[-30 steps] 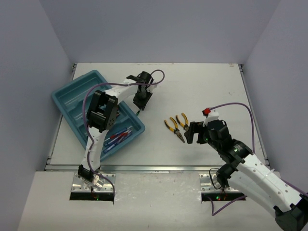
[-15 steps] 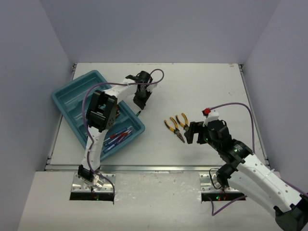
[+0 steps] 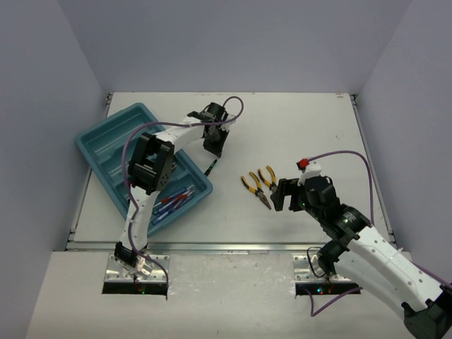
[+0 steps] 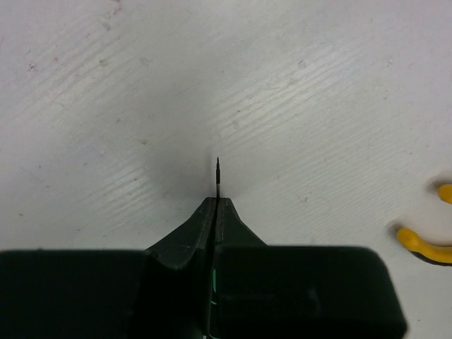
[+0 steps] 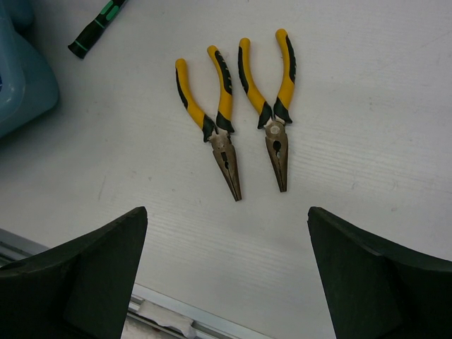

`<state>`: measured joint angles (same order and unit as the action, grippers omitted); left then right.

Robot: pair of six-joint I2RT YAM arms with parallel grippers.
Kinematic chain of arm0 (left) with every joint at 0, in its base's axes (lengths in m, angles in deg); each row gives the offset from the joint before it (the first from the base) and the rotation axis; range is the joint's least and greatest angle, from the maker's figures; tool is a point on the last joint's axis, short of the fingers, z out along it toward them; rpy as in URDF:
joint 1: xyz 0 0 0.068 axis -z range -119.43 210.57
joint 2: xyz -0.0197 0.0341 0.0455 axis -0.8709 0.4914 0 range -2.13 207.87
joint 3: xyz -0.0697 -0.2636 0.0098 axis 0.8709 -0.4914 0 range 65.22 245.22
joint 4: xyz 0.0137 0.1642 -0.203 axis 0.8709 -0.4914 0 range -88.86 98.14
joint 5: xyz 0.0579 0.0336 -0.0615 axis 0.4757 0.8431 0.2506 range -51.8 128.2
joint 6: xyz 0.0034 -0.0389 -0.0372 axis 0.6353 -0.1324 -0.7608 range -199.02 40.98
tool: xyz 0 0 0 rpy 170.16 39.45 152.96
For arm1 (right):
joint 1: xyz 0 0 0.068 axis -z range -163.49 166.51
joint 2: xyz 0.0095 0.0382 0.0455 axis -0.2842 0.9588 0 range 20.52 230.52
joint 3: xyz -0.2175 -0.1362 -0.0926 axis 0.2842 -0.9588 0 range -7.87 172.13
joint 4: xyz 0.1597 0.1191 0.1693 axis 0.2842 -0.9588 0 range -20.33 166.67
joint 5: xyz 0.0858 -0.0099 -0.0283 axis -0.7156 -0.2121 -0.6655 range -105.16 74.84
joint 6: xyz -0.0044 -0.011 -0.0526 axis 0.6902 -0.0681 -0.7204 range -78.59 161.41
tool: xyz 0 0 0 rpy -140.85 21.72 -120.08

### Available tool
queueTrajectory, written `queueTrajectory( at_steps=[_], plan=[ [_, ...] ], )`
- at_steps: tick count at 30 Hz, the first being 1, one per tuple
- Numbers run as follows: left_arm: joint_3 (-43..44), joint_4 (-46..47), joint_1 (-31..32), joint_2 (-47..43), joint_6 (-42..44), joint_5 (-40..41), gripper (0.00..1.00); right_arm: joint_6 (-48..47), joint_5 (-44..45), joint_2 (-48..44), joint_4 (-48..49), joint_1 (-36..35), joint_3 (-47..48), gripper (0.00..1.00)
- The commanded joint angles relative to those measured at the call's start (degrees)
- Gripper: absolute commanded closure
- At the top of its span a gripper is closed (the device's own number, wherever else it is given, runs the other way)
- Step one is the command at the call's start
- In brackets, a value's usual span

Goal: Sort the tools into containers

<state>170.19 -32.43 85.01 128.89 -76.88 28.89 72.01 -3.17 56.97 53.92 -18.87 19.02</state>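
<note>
From above, our left gripper [image 3: 212,152] is pinching a thin black-green screwdriver [image 3: 209,167] that hangs below it. We judge it is held this way for carrying. The tray [image 3: 106,141] lies just to the gripper's left, with a few tools [image 3: 173,201] in its near end.

Our left wrist view shows the fingers [image 4: 191,233] pressed tight together on it, the tip poking out past them toward the table [image 4: 318,85].

In the right wrist view our right gripper [image 5: 226,212] is spread wide. Two yellow-handled pliers [image 5: 224,123] lie side by side straight ahead of it, untouched, which suits a straddling approach.
</note>
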Motion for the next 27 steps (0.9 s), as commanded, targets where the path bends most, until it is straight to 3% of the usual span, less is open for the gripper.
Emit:
queueTrajectory(
  at_steps=[1, 17, 27],
  plan=[
    [1.9, 4.5, 1.5, -5.5, -1.6, -1.1, 1.0, -0.6, 1.3, -0.2, 1.8, 0.2, 0.3, 0.06],
    [-0.8, 8.1, 2.4, -14.2, -1.4, -0.6, 1.0, -0.7, 1.4, -0.2, 1.8, 0.2, 0.3, 0.07],
    [-1.2, 10.2, 2.4, -21.6, 0.9, 5.0, 1.0, -0.8, 1.2, 0.0, 1.8, 0.2, 0.4, 0.07]
  ],
)
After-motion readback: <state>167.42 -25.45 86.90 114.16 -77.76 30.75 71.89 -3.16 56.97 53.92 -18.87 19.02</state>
